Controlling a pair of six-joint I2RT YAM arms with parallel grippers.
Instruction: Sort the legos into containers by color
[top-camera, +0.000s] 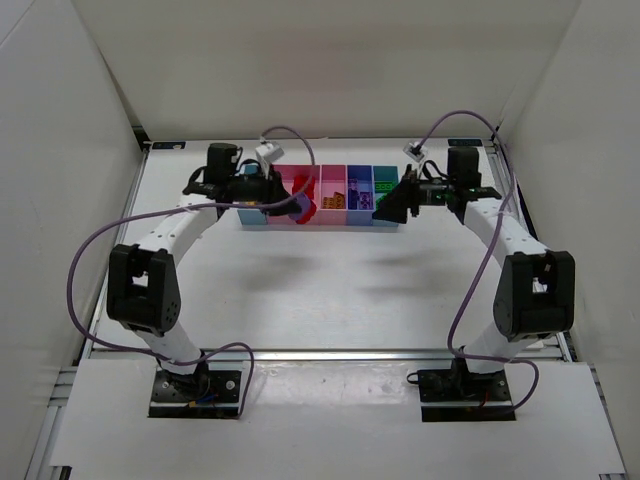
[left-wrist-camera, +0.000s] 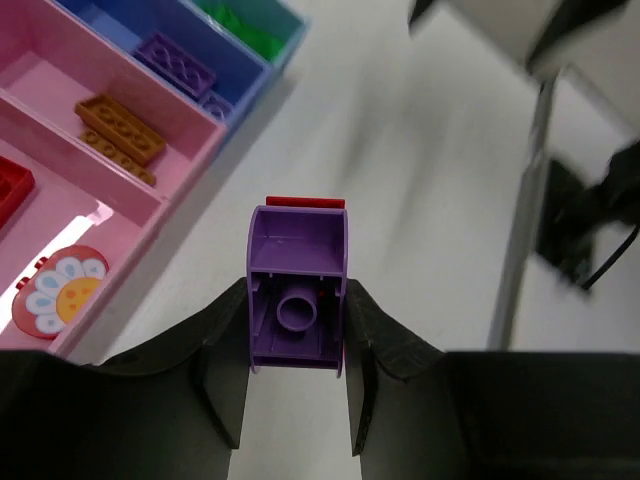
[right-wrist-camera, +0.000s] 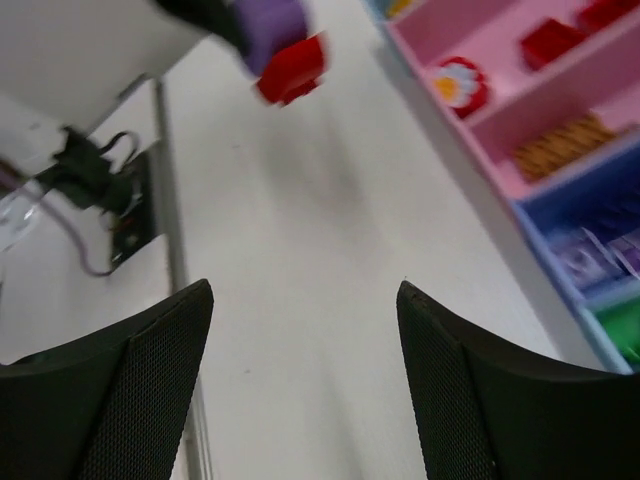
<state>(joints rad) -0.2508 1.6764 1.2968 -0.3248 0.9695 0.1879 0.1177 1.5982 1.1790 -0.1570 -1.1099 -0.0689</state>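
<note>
Left wrist: L end effector (left-wrist-camera: 297, 335) clamping purple lego (left-wrist-camera: 297, 250), red lego (left-wrist-camera: 305, 201) half-hidden; R (right-wrist-camera: 305, 305) apart.

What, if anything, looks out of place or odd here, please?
The purple plastic lego brick clamped in the left arm's jaws has a red brick stuck on its far end, two colours joined. A round daisy-printed lego brick lies in a pink tray compartment.

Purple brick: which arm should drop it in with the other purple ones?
Left. Its gripper is shut on the purple brick, with a red brick stuck on its end, near the tray. The right gripper is open and empty, and would have to take the brick over first.
</note>
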